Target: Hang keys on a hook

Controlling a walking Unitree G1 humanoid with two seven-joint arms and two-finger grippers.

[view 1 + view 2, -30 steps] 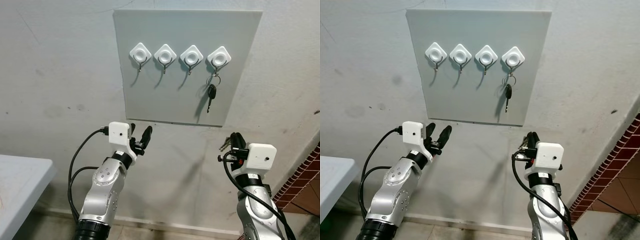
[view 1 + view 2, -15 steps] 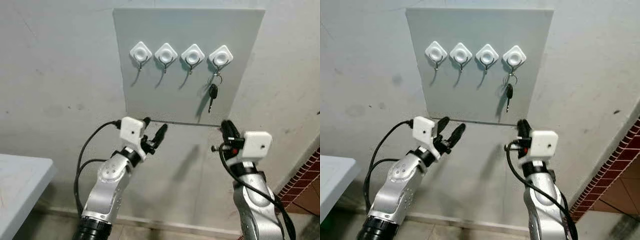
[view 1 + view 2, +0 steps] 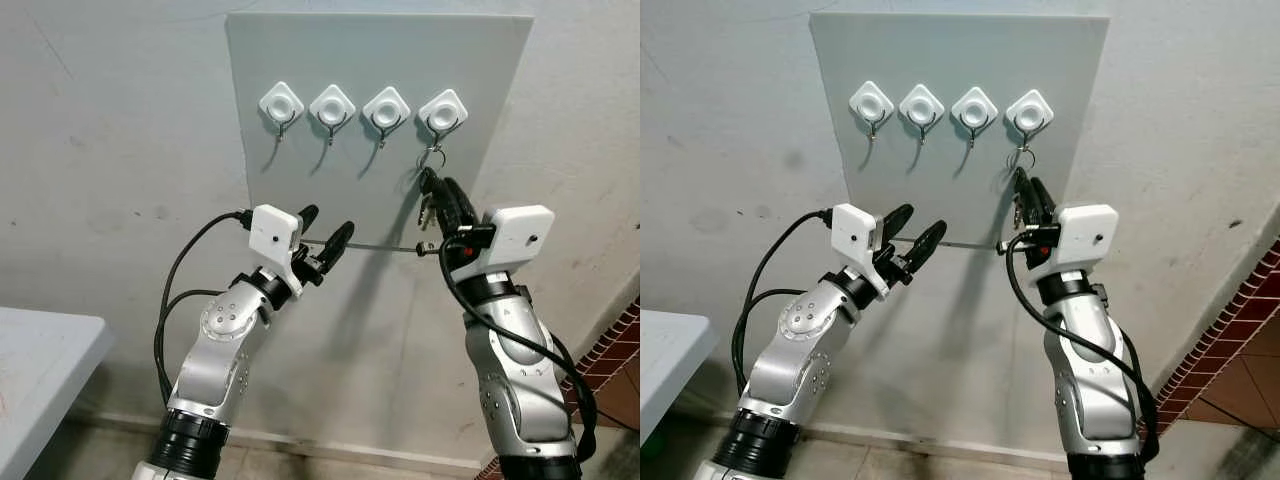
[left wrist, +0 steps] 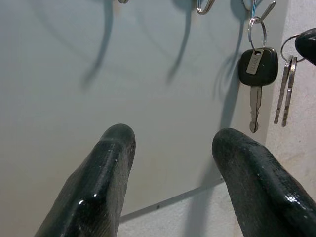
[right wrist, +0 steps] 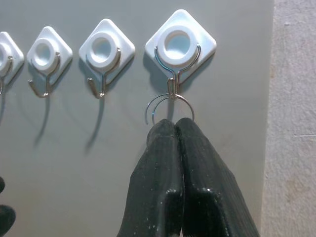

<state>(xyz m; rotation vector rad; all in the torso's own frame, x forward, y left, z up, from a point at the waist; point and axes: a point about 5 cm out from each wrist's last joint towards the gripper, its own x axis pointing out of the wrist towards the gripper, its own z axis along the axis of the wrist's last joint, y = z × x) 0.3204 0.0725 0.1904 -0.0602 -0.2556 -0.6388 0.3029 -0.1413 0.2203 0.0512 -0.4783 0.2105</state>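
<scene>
Right wrist view: keys (image 5: pixel 176 129) pinched below hook (image 5: pixel 173 86)

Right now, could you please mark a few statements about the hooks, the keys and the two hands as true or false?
1. The board carries four white hooks. True.
2. The left hand is shut on a key. False: its fingers are apart and hold nothing.
3. The right hand is raised to the rightmost hook, fingers shut, with the silver keys hanging from it. True.
4. The black-headed key hangs on the leftmost hook. False: it hangs by its ring on the rightmost hook.
5. The other three hooks are bare. True.
</scene>
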